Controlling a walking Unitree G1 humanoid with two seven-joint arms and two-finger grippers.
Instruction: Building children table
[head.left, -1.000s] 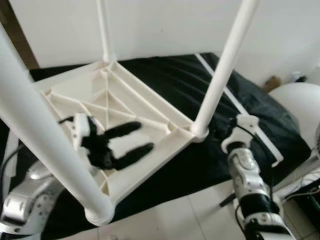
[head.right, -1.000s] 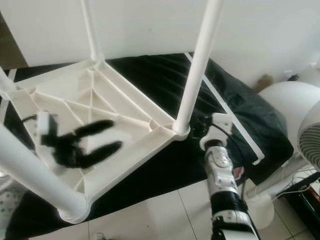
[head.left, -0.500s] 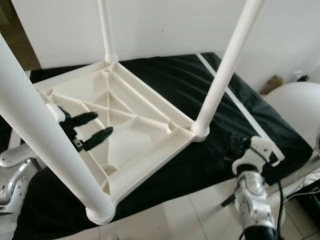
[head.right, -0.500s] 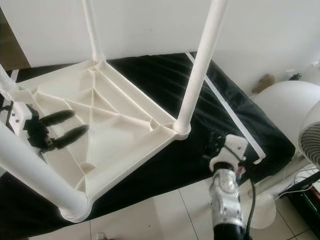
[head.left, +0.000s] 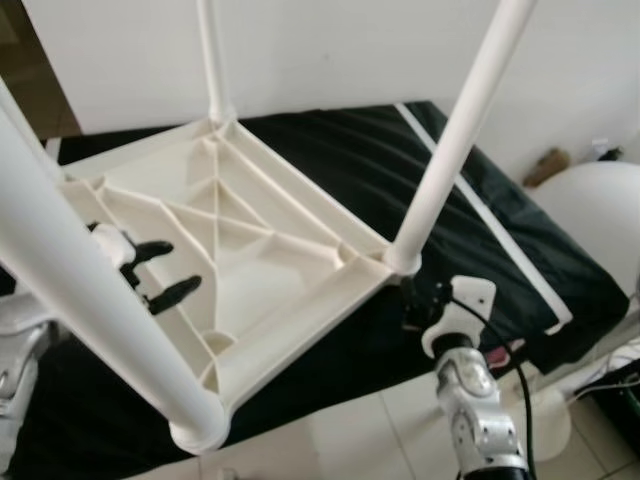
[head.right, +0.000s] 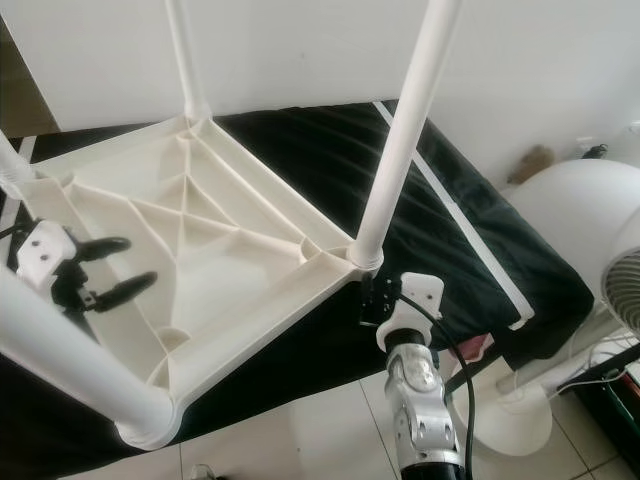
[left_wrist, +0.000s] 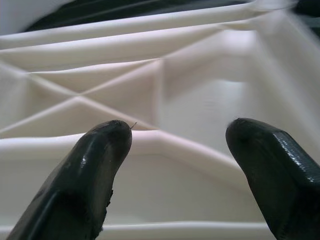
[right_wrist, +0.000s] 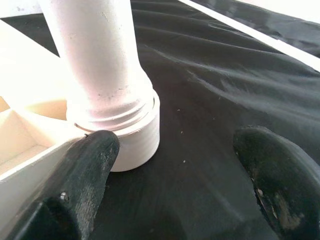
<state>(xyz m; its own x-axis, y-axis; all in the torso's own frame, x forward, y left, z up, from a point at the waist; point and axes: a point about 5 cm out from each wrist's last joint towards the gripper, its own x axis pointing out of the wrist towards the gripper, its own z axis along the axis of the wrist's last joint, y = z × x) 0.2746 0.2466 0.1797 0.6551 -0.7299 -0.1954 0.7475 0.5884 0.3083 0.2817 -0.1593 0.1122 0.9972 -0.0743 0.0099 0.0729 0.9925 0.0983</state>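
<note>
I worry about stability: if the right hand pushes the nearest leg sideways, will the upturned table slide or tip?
The upturned table probably slides on the black cloth: thin ribbed plastic looks light. The tall leg gives leverage, so tipping seems possible. The right hand is open at its base.

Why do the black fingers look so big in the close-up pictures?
In the left wrist view the fingers sit right at the lens, but they are fairly sharp, while the table underside is blurred. In the right wrist view the fingers are soft while the table leg stays sharp. The eye views are evenly lit, without glare.
</note>
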